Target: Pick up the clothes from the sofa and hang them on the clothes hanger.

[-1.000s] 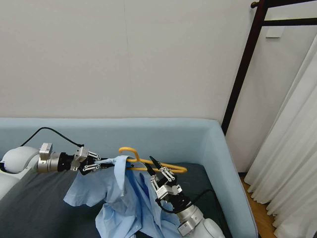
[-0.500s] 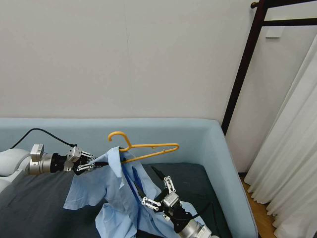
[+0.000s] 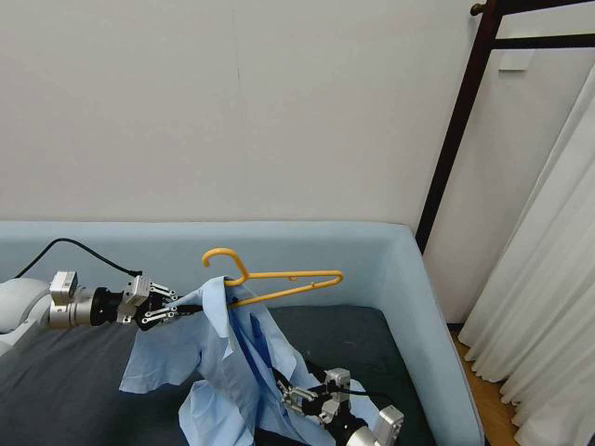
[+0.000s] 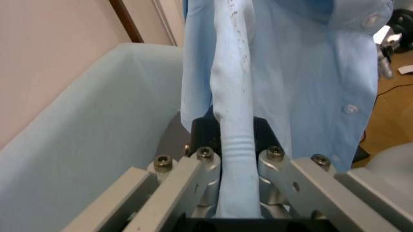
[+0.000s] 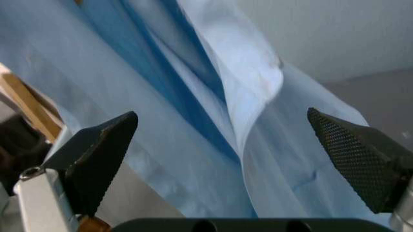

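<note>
A: Nearest us, at 6 o'clock, our right gripper [image 5: 229, 145] hangs with its jaws spread wide and empty, facing the folds of the light-blue shirt [image 3: 232, 372].

B: The shirt is raised over the dark seat of the sofa [image 3: 400, 269], draped on the hook end of the yellow hanger [image 3: 288, 277]. We cannot tell whether its hem touches the cushion. At 9 o'clock from it, our left gripper [image 3: 165, 309] is clenched on a rolled band of the fabric.

A: So we judge the step to be dressing the hanger. The arm pointing to 3 o'clock is bare.

B: To do it well, we want a firm left pinch so the hanger doesn't tip. The right jaws should take a single layer at the loose shoulder, not a bunch, then draw it along the bare arm toward 3 o'clock.

A: Slowly, too. A hard tug could slide the shirt off the hook end.

B: And the count?

A: One shirt, one hanger, two grippers, one sofa. Farther off at 2 o'clock there is one dark wooden clothes stand [image 3: 460, 130] by the wall, and one white curtain [image 3: 548, 279] at 3 o'clock.
</note>
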